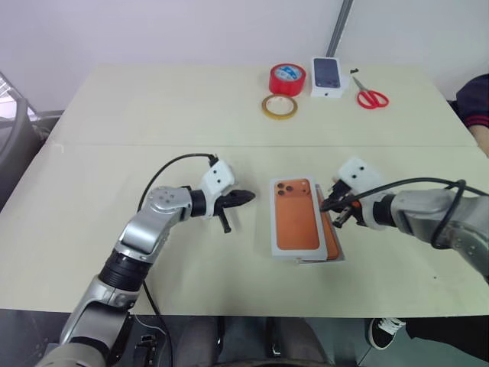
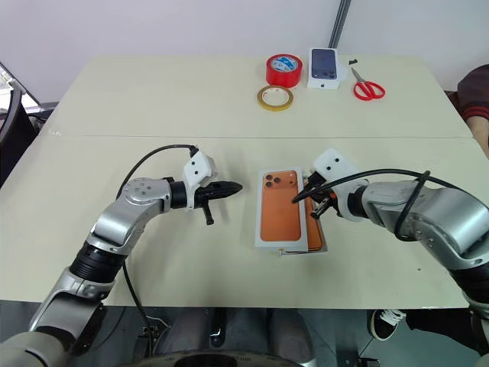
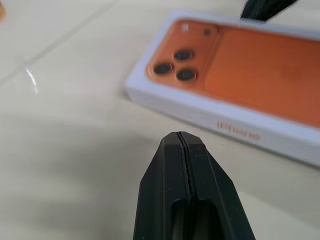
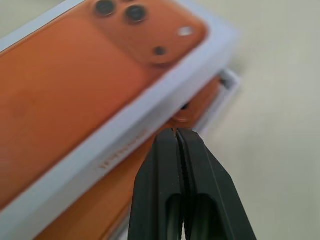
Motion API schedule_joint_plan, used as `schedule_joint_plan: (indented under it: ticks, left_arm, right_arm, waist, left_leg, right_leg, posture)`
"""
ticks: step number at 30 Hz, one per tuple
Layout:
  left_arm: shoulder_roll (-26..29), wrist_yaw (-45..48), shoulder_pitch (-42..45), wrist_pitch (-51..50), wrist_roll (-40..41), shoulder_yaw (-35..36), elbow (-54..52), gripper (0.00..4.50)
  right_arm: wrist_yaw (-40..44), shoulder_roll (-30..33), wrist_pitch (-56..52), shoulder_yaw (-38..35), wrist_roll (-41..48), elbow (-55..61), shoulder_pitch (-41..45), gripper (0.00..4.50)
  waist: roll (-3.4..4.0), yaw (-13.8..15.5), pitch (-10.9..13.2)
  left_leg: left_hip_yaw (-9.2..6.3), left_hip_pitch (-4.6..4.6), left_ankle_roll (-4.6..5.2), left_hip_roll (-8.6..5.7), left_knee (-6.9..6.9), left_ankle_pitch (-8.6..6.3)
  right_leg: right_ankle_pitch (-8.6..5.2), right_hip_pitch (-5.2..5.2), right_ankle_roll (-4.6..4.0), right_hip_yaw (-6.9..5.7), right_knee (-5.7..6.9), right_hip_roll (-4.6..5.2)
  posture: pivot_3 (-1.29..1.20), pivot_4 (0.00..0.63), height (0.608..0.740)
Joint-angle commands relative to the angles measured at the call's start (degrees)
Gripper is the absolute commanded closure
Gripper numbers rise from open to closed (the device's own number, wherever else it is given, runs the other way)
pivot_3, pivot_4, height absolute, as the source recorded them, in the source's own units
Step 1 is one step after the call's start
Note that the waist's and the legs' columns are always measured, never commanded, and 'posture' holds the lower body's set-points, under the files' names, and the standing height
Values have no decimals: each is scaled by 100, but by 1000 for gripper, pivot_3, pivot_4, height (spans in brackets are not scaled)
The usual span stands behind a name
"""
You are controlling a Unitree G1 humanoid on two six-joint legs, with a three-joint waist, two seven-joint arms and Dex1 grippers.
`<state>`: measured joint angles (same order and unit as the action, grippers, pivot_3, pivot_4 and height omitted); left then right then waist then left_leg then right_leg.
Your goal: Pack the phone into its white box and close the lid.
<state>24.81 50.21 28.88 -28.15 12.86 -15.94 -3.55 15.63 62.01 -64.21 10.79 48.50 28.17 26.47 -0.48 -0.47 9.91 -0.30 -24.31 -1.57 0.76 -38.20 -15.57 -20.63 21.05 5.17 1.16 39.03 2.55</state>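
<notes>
The white rectangular lid (image 1: pixel 294 214), its top printed with an orange phone and three dark lenses, lies near the middle of the pale table (image 1: pixel 153 115), resting on the shallow white box (image 4: pixel 227 82) but not seated. It sits skewed. Along its right side and near corner a strip of the flat orange-copper phone (image 4: pixel 192 107) shows underneath, lying inside the tray. So the phone looks to be packed, and what remains, as I judge it, is squaring the lid and pressing it home.

My left gripper (image 1: pixel 243 197) hangs just beside the lid's left edge, fingers pressed together and holding nothing. My right gripper (image 1: pixel 328 205) is at the lid's right edge, near the exposed strip of phone, also pressed together and empty. I cannot tell whether its tip touches the lid.

The risk is the skew. If I push down now, the lid's rim could land on the phone or on the tray wall and jam instead of sliding over. A sideways nudge from one gripper alone could drag the whole stack across the smooth table, or pivot the lid further off. Closed tips are narrow, so a press off-centre might tip the lid up at the far end.

The red tape roll (image 1: pixel 286 79) and scissors (image 1: pixel 371 97) lie well apart at the far edge.
</notes>
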Motion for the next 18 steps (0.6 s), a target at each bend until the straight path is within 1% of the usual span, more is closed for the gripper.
schedule_joint_plan:
  ticks: [1,6,11,18]
  left_arm:
    - [-37,155,31,-66,-125,-351,-123,4500]
    - [-248,340,140,-98,-159,-703,12,4500]
    - [-559,508,383,-252,102,-651,43,4500]
    - [-628,681,523,-297,89,-706,-27,4500]
  right_arm:
    - [255,-74,17,-64,-347,207,65,4436]
    - [507,-188,-95,-161,-590,363,10,4436]
    - [692,-158,-249,-341,-740,613,-143,4436]
    - [933,-38,-379,-651,-924,872,-472,4436]
  waist:
    - [0,-3,0]
    - [0,-14,0]
    - [0,-3,0]
    - [0,-12,0]
  left_leg:
    - [0,0,0,0,0,0]
    - [0,1,0,0,0,0]
    - [0,0,0,0,-2,0]
    - [0,0,0,-1,-1,0]
  right_leg:
    - [0,0,0,0,0,0]
    - [0,0,0,0,2,-1]
    - [0,1,0,0,3,-1]
    - [0,0,0,0,4,-1]
  posture:
    - [0,150,736]
    - [0,150,736]
    - [0,150,736]
    - [0,150,736]
